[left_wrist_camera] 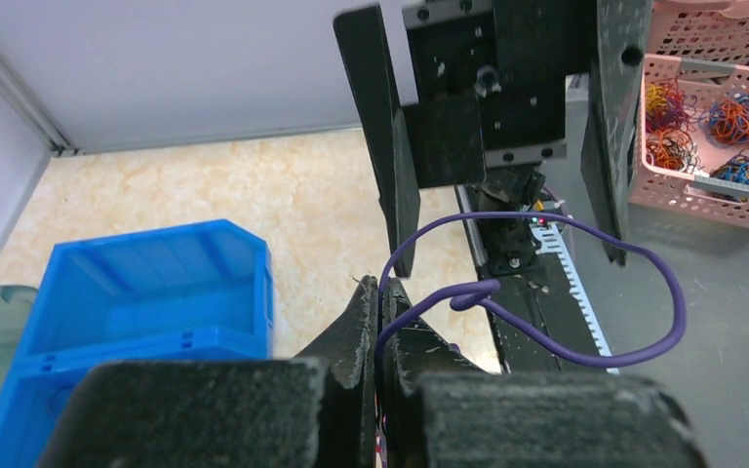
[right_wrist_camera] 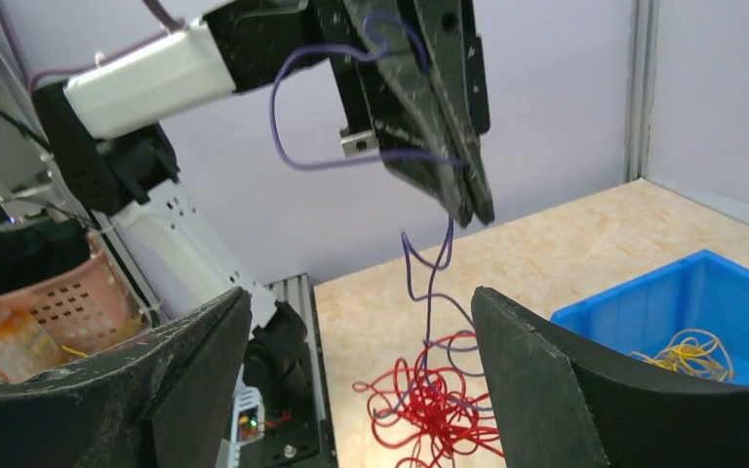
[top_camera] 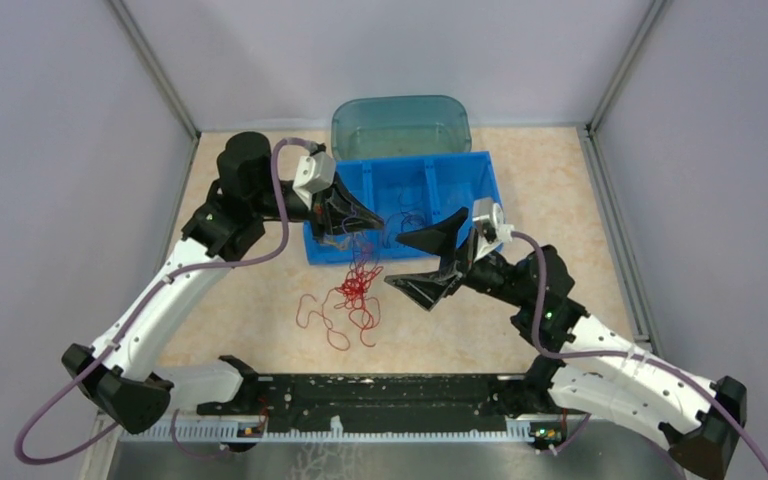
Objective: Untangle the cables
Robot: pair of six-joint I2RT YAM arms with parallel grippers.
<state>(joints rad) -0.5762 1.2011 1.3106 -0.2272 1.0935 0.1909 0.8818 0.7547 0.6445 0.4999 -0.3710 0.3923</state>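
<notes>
My left gripper is shut on a purple cable, whose loop sticks out past its fingertips. In the right wrist view the left gripper hangs the purple strand down into a red tangled clump. From the top the red clump sits below the left gripper, with loose red loops trailing on the table. My right gripper is wide open and empty, just right of the clump, with its jaws pointing at the strands but still short of them. Yellow strands lie in the blue bin.
A blue divided bin stands behind the clump, a teal translucent tub behind it. A pink basket of coloured bands stands off the table beyond the rail. A black rail runs along the near edge.
</notes>
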